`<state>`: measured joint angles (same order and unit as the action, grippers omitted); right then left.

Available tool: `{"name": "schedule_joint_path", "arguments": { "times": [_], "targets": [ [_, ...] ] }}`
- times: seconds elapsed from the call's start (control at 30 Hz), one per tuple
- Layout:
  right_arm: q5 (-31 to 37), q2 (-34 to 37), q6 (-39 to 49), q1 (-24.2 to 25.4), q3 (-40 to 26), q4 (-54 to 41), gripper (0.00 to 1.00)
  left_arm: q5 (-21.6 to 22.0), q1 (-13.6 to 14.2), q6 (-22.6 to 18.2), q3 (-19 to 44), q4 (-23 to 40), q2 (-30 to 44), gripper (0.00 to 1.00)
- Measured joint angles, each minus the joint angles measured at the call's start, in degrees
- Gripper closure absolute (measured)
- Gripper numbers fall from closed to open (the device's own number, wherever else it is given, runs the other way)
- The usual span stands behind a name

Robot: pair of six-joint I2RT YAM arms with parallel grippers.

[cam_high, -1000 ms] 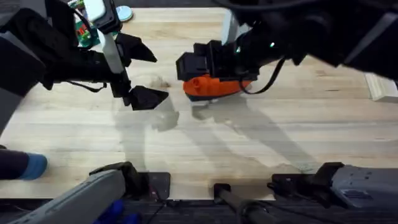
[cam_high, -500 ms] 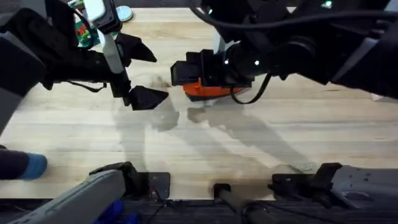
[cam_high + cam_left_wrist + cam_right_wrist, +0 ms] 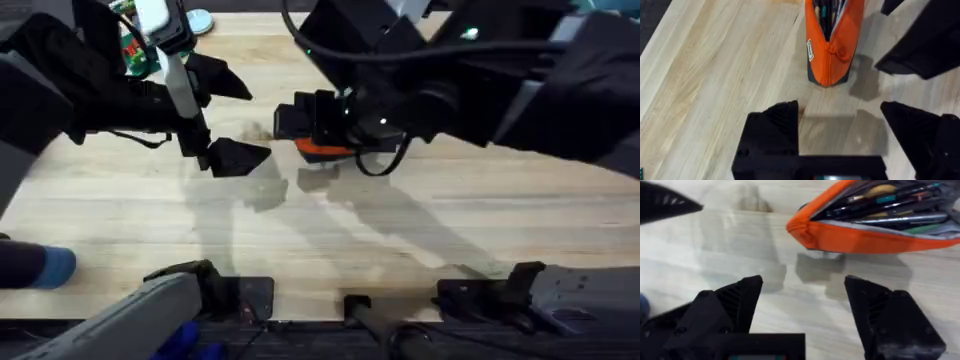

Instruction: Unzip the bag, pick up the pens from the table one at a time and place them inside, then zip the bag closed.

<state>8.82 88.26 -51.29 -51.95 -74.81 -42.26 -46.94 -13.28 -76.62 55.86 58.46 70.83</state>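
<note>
Left gripper (image 3: 840, 132) is hovering with black fingers (image 3: 775, 125) spread apart, nothing between them. Orange fabric pouch with dark base (image 3: 832, 42) is lying beyond the fingertips on light wooden plank table (image 3: 715, 75), zipper gaping, pens (image 3: 827, 10) showing inside.

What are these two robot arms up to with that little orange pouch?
The two arms are working with the orange bag on the wooden table. The bag lies unzipped, with several pens already visible inside. Neither arm is holding anything right now: the right gripper hovers open close beside the bag's end, and the left gripper waits open a little way off, pointing at the bag. The zipper has not yet been closed.
</note>
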Motion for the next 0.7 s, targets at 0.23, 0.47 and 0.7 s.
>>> {"name": "schedule_joint_path", "arguments": {
  "times": [0.23, 0.47, 0.7],
  "targets": [
    [3.3, 1.6, -3.3, -0.4, 0.0, 0.3, 0.006, 0.0, 0.0, 0.0, 0.0, 0.0, 0.0, 0.008],
    [3.9, 4.5, -4.0, -0.6, 0.0, 1.8, 0.006, 0.0, 0.0, 0.0, 0.0, 0.0, 0.0, 0.008],
    [3.9, 8.8, -3.9, -0.7, 0.0, 6.6, 0.006, 0.0, 0.0, 0.0, 0.0, 0.0, 0.0, 0.007]
  ]
}}
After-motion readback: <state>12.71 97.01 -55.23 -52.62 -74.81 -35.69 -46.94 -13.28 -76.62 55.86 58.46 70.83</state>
